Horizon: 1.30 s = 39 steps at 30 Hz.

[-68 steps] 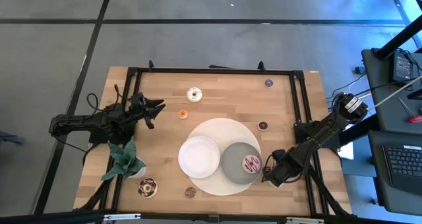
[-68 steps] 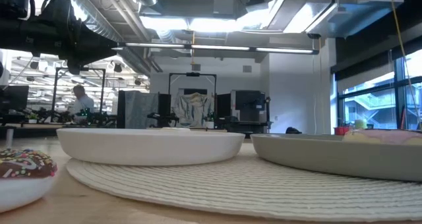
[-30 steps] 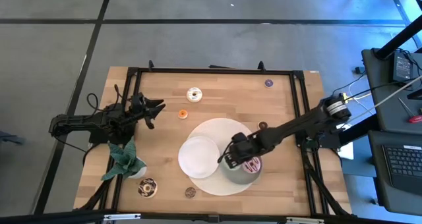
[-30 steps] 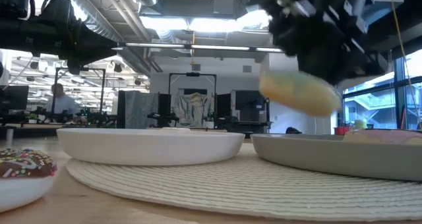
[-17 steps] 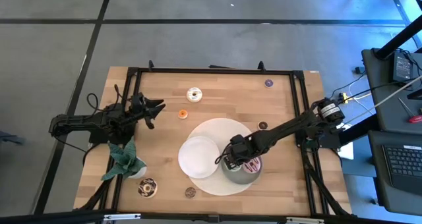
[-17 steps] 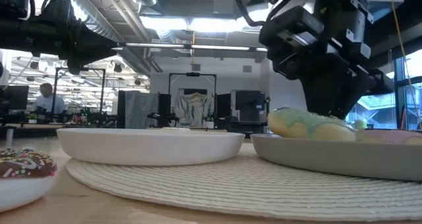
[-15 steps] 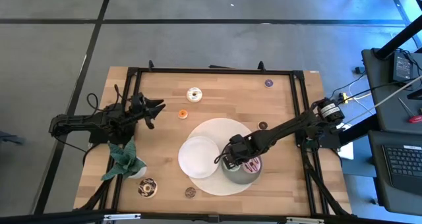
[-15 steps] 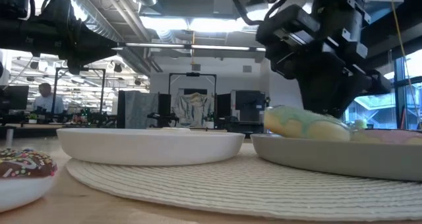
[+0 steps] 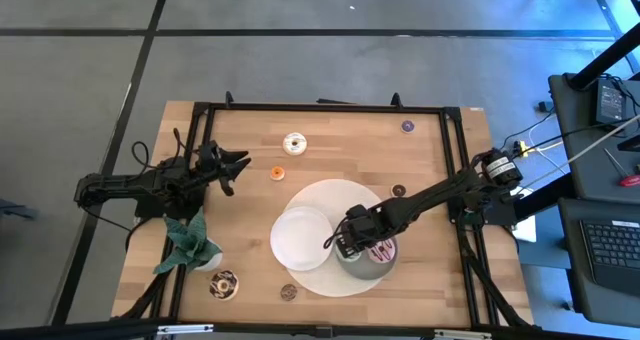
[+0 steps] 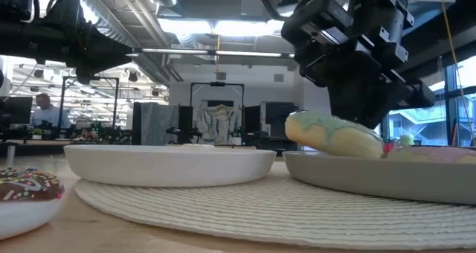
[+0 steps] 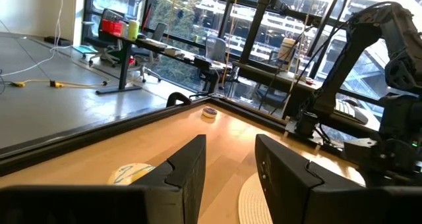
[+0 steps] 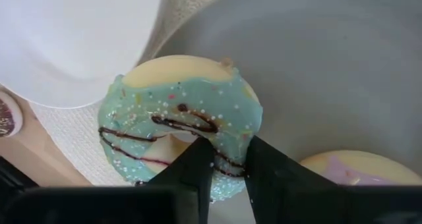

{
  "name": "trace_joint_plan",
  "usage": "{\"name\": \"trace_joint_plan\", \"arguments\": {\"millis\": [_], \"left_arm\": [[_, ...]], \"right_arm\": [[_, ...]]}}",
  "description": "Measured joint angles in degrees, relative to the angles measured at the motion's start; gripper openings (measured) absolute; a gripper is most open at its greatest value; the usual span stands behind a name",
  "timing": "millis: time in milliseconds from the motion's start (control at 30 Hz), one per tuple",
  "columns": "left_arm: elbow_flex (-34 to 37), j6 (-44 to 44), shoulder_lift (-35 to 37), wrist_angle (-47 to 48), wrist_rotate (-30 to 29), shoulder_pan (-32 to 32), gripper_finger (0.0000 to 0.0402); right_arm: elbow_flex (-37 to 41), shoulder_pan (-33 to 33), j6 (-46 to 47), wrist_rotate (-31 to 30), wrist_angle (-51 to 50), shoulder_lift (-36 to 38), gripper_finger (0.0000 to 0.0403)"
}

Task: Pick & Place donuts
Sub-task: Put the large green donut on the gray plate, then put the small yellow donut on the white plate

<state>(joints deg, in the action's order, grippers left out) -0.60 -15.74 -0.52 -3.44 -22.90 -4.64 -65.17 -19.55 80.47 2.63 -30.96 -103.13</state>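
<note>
My right gripper (image 9: 345, 242) hangs over the left part of the grey plate (image 9: 360, 267), shut on a green-iced donut (image 12: 178, 112) with chocolate lines. In the low view this green donut (image 10: 335, 136) sits tilted at the plate's rim (image 10: 357, 171). A pink donut (image 9: 381, 248) lies flat in the same plate. On the bare wood lie a white donut (image 9: 294, 143), an orange mini (image 9: 277, 173), a purple mini (image 9: 407, 126), brown minis (image 9: 399, 191) and a sprinkled chocolate donut (image 9: 223, 284). My left gripper (image 9: 235, 165) waits open near the table's left edge. My right gripper pinches the green donut's ring on its side nearest the wrist (image 12: 227, 159), one finger (image 12: 198, 161) by the hole. The fingers come from above, pointing down. The donut is tilted, its left end (image 10: 297, 126) raised and its right end (image 10: 375, 149) down at the grey plate.
A white plate (image 9: 302, 237) sits beside the grey one on a round woven mat (image 9: 335, 195). A green leafy plant (image 9: 188, 242) stands near the left front corner. A black frame (image 9: 320, 108) runs around the tabletop. Bare wood lies along the far side.
My right gripper has come down with the green donut, from in the air above the grey plate to the plate's left rim. Then the donut has shifted a little toward the table's left and tipped, its left end rising.
</note>
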Motion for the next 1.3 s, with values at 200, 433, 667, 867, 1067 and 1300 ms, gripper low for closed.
{"name": "trace_joint_plan", "arguments": {"millis": [200, 433, 667, 867, 1067, 1300], "left_arm": [[0.0, 0.0, 0.0, 0.0, 0.0, 0.0, 0.0127], [0.0, 0.0, 0.0, 0.0, 0.0, 0.0, 0.0127], [0.0, 0.0, 0.0, 0.0, 0.0, 0.0, 0.0127], [0.0, 0.0, 0.0, 0.0, 0.0, 0.0, 0.0127], [0.0, -0.1, 0.0, 0.0, 0.0, 0.0, 0.0127], [0.0, 0.9, 0.0, -9.0, 7.2, 0.0, 0.0127]], "right_arm": [[0.0, 0.0, 0.0, 0.0, -0.7, 0.0, 0.0124], [0.0, 0.0, 0.2, 0.1, -0.9, 0.0, 0.0161], [-1.8, 0.0, 0.4, 0.5, -4.6, 0.0, 0.0168], [-7.5, 0.0, 0.0, 0.5, -15.7, 0.0, 0.0169], [-14.5, -0.4, -3.5, -0.2, -30.3, 0.0, 0.0169], [-18.6, -4.1, -21.5, -19.7, -34.3, 4.4, 0.0168]]}}
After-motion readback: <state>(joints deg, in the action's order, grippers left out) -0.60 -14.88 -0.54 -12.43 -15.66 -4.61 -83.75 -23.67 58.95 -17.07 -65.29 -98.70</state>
